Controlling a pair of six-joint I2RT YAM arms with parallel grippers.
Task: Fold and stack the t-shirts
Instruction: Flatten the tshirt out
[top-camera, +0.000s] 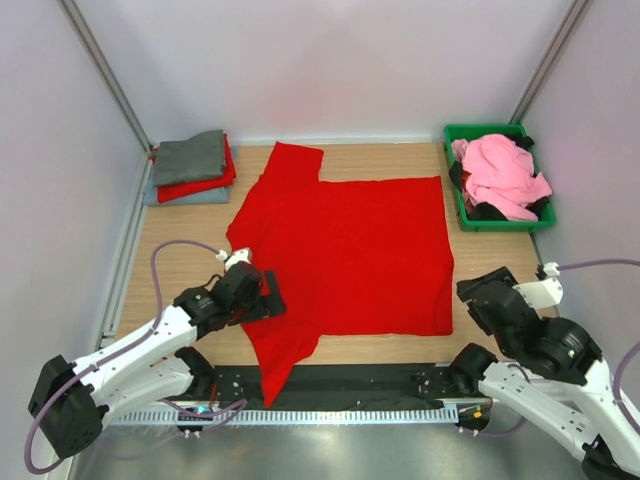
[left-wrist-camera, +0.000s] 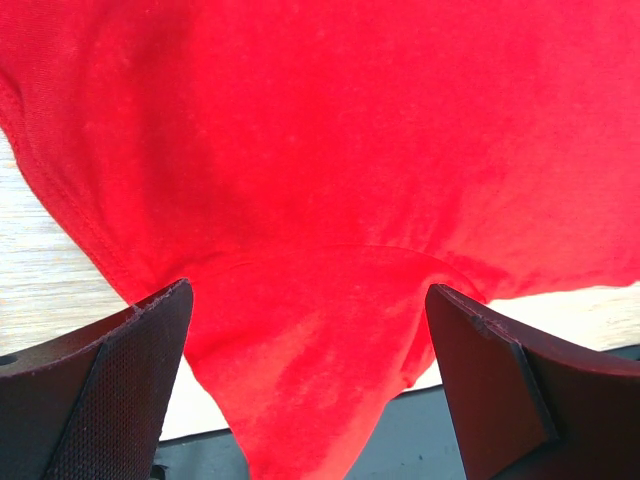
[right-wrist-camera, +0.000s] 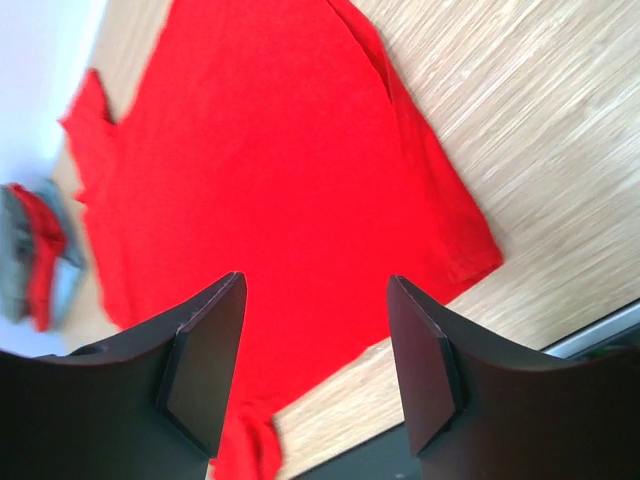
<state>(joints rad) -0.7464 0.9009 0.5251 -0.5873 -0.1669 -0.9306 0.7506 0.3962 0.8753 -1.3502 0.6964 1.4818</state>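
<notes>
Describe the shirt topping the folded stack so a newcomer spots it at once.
At the far left corner of the table, opposite the green bin, folded shirts are stacked. The grey t-shirt lies on top, over a red t-shirt and a light blue-grey t-shirt.

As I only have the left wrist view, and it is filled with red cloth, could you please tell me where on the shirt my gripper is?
Observer: The left gripper is open over the left side of the red t-shirt, where the near sleeve joins the body.
Operator: Thank you. What is the other arm doing?
Observer: The right gripper is open, just right of the shirt's near right corner.
Operator: Is anything folded already?
Observer: Yes, a folded stack sits in the far left corner, with a grey shirt on top.
</notes>
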